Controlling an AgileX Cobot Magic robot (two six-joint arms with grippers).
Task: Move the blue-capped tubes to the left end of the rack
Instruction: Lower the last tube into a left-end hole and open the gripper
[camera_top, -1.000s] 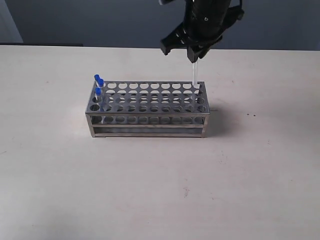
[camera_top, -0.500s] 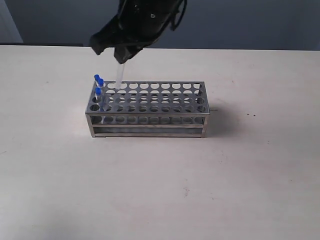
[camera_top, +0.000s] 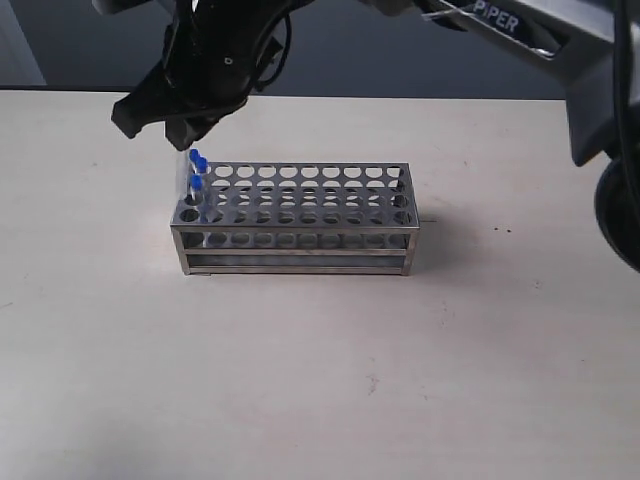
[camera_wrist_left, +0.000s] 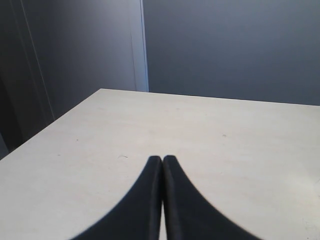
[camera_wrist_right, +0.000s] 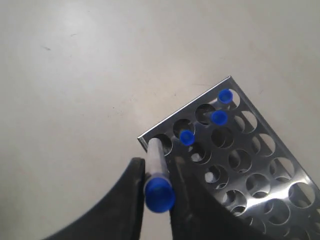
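The steel rack (camera_top: 300, 215) stands mid-table, with three blue-capped tubes (camera_top: 197, 165) in holes at its left end. My right gripper (camera_top: 183, 140) has reached across to that end and is shut on a fourth blue-capped tube (camera_top: 182, 178), held upright. In the right wrist view the held tube (camera_wrist_right: 154, 159) sits between the fingers of the right gripper (camera_wrist_right: 156, 167). Its lower end is over the empty corner hole of the rack (camera_wrist_right: 242, 141), beside the three capped tubes (camera_wrist_right: 218, 117). My left gripper (camera_wrist_left: 162, 159) is shut on nothing, over bare table.
The right arm (camera_top: 500, 20) stretches across the top of the exterior view, and a dark joint (camera_top: 622, 215) sits at the right edge. Every other hole in the rack holds no tube. A dark wall runs behind the table's far edge (camera_top: 400, 97).
My right gripper has carried the tube from above the rack's right end, along the rack, to its left end at about the same height.
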